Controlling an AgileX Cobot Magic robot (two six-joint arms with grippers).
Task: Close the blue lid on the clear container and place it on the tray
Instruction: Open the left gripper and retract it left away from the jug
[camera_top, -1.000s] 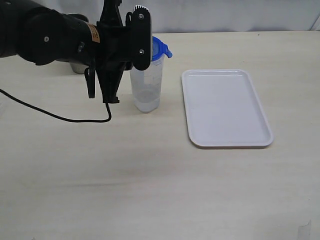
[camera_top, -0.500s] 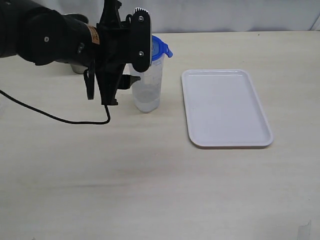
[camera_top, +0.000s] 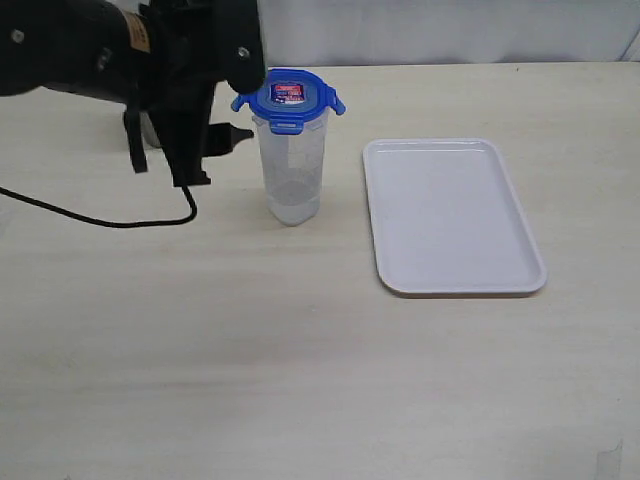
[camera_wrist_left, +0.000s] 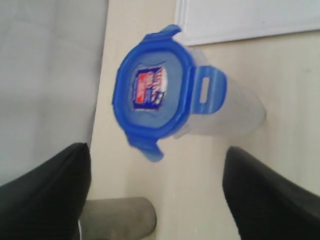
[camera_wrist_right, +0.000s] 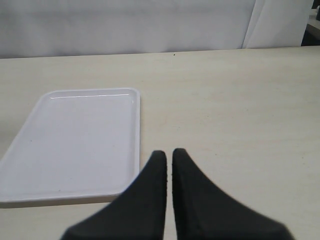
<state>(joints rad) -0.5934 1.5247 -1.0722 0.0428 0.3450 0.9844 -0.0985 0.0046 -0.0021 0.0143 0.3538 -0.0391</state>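
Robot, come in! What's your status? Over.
Left hand open, empty, beside clear container. Right hand shut, empty. Blue lid on top, container off tray. Nothing between them.

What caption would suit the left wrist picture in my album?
Blue lid resting on the clear container, framed by the open left hand, with a corner of the tray beyond.

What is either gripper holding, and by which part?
Nothing. The left gripper is open, apart from the clear container; the right gripper is shut and empty.

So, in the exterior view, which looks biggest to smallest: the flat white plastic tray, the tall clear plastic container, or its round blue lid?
Largest first:
flat white plastic tray
tall clear plastic container
round blue lid
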